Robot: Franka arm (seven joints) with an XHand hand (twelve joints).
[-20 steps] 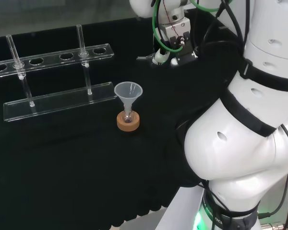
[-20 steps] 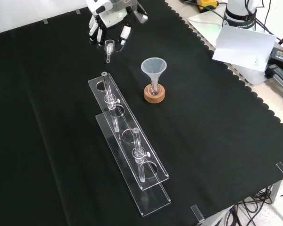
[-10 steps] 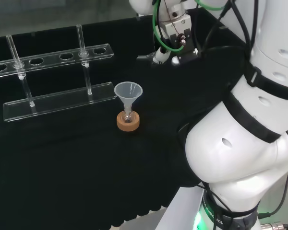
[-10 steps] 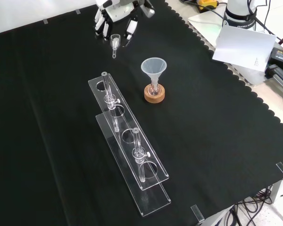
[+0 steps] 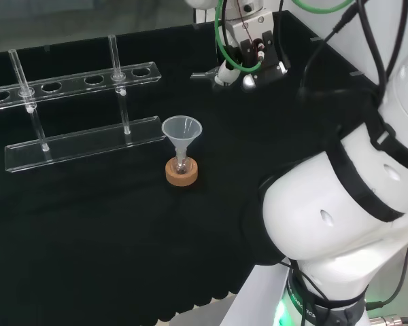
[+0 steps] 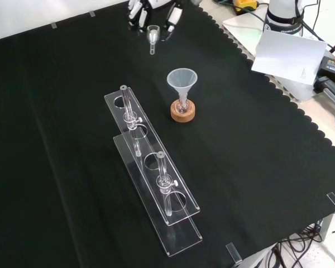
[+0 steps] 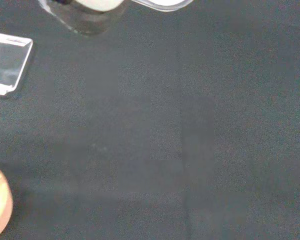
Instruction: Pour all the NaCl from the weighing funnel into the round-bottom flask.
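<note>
Weighing funnel (image 6: 152, 35), clear glass, pinched by hand (image 6: 156, 10)

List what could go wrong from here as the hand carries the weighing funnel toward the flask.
1. The hand pinches the small weighing funnel by its sides, spout pointing sideways; any tilt on the way could spill NaCl onto the black cloth.
2. The round-bottom flask is topped by a wide plastic funnel on a cork ring; a bump could tip it.
3. The clear rack beside it could be clipped.
</note>
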